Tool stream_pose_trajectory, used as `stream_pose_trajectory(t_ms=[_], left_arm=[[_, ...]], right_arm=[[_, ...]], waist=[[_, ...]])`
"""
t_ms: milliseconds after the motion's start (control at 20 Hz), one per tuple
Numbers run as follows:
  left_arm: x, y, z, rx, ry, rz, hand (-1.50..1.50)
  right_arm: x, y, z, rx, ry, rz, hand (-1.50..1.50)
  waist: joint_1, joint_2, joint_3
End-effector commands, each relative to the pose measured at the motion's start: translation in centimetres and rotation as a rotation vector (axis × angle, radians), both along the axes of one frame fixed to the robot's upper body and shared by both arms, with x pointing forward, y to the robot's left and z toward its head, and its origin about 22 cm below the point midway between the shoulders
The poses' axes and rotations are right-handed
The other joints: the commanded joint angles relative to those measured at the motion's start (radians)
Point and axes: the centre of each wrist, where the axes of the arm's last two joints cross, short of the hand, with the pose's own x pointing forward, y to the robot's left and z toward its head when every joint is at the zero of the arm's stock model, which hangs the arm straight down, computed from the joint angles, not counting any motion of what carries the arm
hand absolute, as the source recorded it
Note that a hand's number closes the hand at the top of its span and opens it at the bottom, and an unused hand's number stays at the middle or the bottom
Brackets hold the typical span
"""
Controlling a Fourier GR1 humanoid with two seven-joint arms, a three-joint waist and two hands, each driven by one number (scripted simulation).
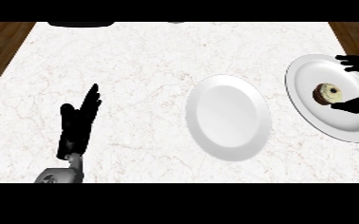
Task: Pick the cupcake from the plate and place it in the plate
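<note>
Head view, steep look down onto the pale marble-patterned counter top.

Landmark: glossy white round plate, lying flat near the counter's middle. Bare surface showing.

Right of the landmark, just beside it but not touching: a second white round plate with a thin dark rim, partly cut off by the view's right edge.

Task object: small round cupcake with brown sides and a pale cream top. It sits upright on the second plate, right of the landmark plate and near that second plate's middle.

Right hand: black, mostly out of view past the right edge. Two parts show – fingers over the far rim of the second plate, and the thumb reaching in just below the cupcake. The two parts are spread wide with the cupcake between them. Thumb tip is close beside the cupcake; contact cannot be told. The hand has not closed round anything.

Left hand: black, on a grey forearm, well to the left of the landmark plate. Fingers straight and together, pointing to the far side of the counter, thumb out to the side – resting, holding nothing.

Far left of the landmark, at the counter's far edge: a dark rounded object, only partly shown; what it is cannot be told.
</note>
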Motion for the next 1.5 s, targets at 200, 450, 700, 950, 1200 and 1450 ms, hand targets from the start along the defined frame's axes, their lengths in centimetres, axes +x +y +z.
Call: stream_pose_trajectory(t_ms=[200,450,700,950,1200,1450], left_arm=[[0.9,0.1,0.5,0.007,-0.016,0.016,0.00],[-0.3,-0.8,-0.4,0.002,-0.012,0.008,0.00],[0.8,-0.3,0.8,0.013,-0.030,0.009,0.00],[-0.5,-0.8,-1.4,-0.003,-0.015,-0.007,0.00],[1.0,-1.2,-1.1,0.010,0.007,-0.012,0.00],[-0.6,1.1,0.2,0.002,0.000,-0.005,0.00]], right_arm=[[-1.3,-3.5,2.3,0.485,-0.243,-0.064,-1.50],[-4.2,-5.9,1.3,0.572,-0.220,-0.050,-1.50],[-5.2,-5.5,-1.0,0.589,-0.237,-0.010,-1.50],[-4.3,-4.4,-1.5,0.587,-0.231,0.019,-1.50],[-5.1,-5.5,-0.9,0.541,-0.232,-0.015,-1.50],[-6.3,-5.2,-3.0,0.464,-0.202,-0.065,-1.50]], waist=[[-0.019,0.000,-0.001],[0.005,0.004,0.000],[0.005,0.006,0.001],[0.004,0.003,0.000],[0.005,0.007,0.000],[0.012,0.005,0.001]])
